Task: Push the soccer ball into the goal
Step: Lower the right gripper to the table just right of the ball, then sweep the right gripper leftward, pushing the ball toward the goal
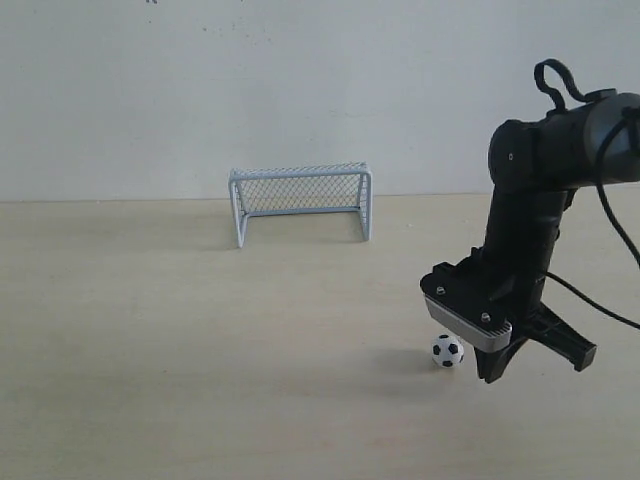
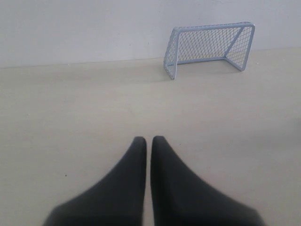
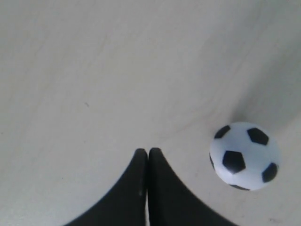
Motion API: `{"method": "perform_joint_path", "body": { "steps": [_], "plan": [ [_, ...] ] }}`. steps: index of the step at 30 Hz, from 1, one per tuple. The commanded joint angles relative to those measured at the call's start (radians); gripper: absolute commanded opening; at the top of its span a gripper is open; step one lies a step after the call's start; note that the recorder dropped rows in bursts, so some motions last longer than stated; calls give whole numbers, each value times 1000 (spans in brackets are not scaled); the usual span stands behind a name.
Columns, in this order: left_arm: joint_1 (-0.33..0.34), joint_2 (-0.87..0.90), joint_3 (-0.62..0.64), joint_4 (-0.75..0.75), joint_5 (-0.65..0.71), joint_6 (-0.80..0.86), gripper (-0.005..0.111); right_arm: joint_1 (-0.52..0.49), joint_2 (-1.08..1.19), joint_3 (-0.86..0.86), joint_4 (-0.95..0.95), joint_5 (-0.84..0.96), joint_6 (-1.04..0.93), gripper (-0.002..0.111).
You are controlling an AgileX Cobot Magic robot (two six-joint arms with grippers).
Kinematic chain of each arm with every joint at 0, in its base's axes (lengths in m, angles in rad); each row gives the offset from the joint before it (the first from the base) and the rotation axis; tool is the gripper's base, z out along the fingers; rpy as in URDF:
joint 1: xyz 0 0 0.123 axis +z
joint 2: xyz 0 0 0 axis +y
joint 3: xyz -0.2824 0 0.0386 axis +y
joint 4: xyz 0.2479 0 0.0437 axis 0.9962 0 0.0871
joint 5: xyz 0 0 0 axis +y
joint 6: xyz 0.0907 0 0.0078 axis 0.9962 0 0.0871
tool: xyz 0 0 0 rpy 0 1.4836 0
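The soccer ball (image 1: 447,350) is a tiny white ball with black patches and rests on the pale wooden table, front right. The same ball (image 3: 244,156) lies just off to one side of my right gripper (image 3: 148,150), which is shut and empty, with a small gap between them. In the exterior view the right gripper (image 1: 490,376) points down at the table just right of the ball. The white-framed goal (image 1: 300,195) with mesh netting stands far back against the wall, its mouth facing forward. My left gripper (image 2: 146,139) is shut and empty, raised well above bare table, with the goal (image 2: 211,44) ahead of it.
The light wooden table (image 1: 200,350) runs back to a plain white wall (image 1: 300,80). The black right arm (image 1: 540,180) with its cable rises at the right edge. The left arm does not show in the exterior view.
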Motion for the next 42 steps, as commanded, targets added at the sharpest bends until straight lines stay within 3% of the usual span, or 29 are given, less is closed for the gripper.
{"method": "perform_joint_path", "body": {
  "steps": [1,20,26,42],
  "plan": [
    [2,-4,4,-9,-2,-3,4,-1,15,-2,-9,-17,-10,0],
    [2,-4,4,-9,-2,-3,4,58,17,-2,-72,-1,27,0],
    [2,-4,4,-9,-2,-3,4,58,17,-2,-155,-50,88,0],
    [2,-4,4,-9,-2,-3,4,58,17,-2,-159,-34,92,0]
  ]
}}
